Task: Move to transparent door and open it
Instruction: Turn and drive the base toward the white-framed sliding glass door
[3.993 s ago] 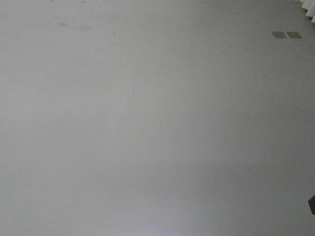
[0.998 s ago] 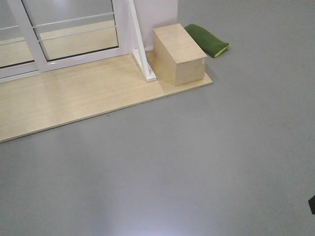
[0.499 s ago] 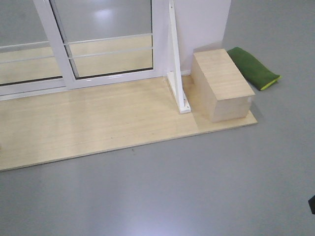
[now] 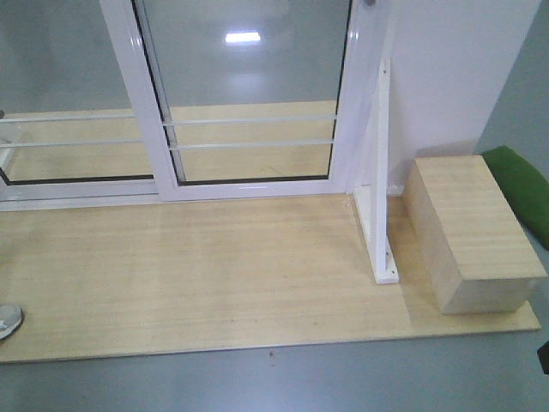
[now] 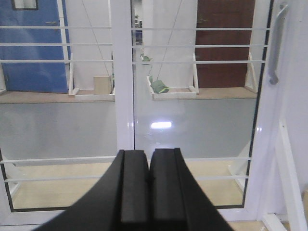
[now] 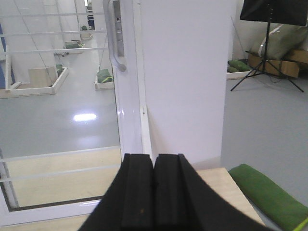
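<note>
We see the left gripper [image 5: 149, 161] clenched, its two black fingers pressed flat together with nothing between them. The right gripper [image 6: 154, 163] is clenched the same way and is also empty. Both point toward the door and touch nothing.

The transparent door [image 4: 253, 77] stands upright along the back edge of the wooden platform [image 4: 214, 275], directly right of the second glass panel [image 4: 69, 86]. Its grey handle [image 5: 275, 45] is mounted on the right stile, beside the white wall [image 4: 455, 69].

The white brace [image 4: 382, 197] stands on the platform just right of the door. The wooden box [image 4: 472, 232] lies near the brace, and a green cushion [image 4: 519, 184] lies on the far side of the box.
</note>
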Available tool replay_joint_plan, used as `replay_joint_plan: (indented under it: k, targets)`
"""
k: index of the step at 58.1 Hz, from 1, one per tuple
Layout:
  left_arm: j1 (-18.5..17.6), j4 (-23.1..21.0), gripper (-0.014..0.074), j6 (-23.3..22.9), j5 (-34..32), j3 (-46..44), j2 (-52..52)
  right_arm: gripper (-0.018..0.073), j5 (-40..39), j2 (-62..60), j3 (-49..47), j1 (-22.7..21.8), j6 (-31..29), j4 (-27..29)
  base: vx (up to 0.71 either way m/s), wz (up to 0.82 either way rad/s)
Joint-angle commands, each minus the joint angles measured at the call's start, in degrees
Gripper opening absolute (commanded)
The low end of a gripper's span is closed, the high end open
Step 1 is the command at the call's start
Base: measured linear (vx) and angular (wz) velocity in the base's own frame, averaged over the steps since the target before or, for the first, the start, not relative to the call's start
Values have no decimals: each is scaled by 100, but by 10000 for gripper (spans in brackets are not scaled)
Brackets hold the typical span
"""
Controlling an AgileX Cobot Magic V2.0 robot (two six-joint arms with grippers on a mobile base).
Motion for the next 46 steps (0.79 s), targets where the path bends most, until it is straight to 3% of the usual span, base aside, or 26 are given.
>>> replay_joint_plan:
  k: [1, 46]
  targets:
    - [-31, -20, -6, -44, -465, 91, -81, -6, -479, -91, 25, 18, -57, -9, 61, 26]
    - [-31, -20, -6, -44, -465, 91, -81, -6, -479, -91, 25, 18, -57, -9, 49, 6]
